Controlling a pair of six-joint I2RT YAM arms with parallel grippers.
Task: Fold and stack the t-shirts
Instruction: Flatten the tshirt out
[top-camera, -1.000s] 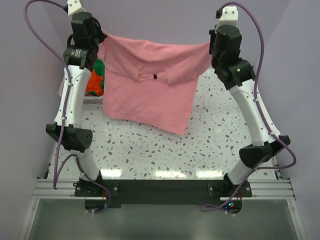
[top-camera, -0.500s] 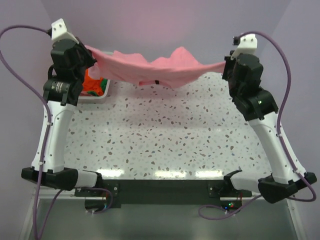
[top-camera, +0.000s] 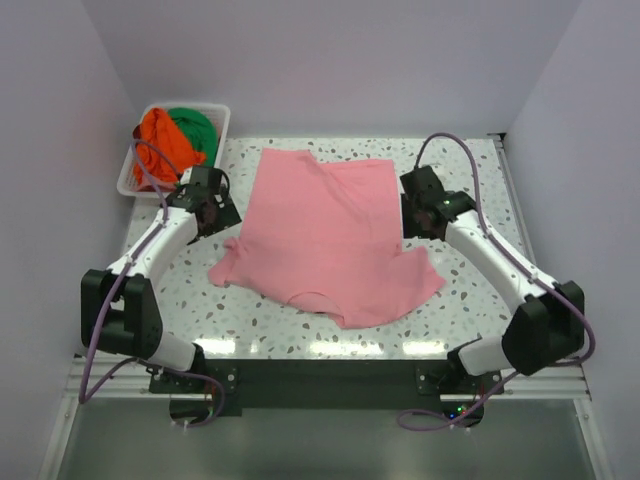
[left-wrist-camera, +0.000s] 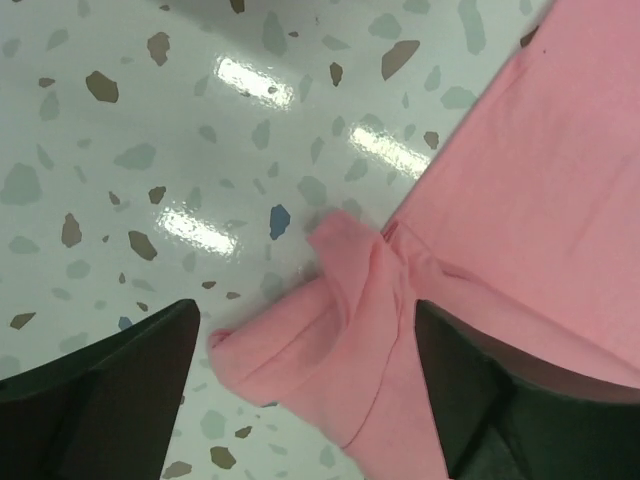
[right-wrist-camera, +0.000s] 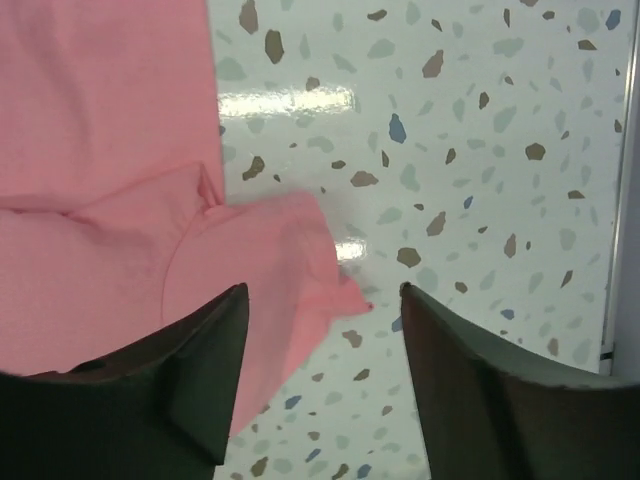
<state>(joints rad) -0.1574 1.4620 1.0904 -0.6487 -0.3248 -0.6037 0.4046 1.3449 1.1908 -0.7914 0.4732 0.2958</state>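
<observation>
The pink shirt (top-camera: 325, 235) lies spread flat on the table (top-camera: 250, 312) between the two grippers, so folding looks ready to begin. The left gripper (left-wrist-camera: 305, 308) gapes wide over one sleeve (left-wrist-camera: 290, 345), gripping nothing. The right gripper (right-wrist-camera: 322, 290) is open less wide over the other sleeve (right-wrist-camera: 280, 240). Next, I judge, each must pinch its sleeve and carry it inward. Fingertips hang clear of the cloth. Beyond the left gripper, the orange shirt (top-camera: 158, 135) and green shirt (top-camera: 197, 127) sit bunched in the basket (top-camera: 224, 118), largely hidden.
</observation>
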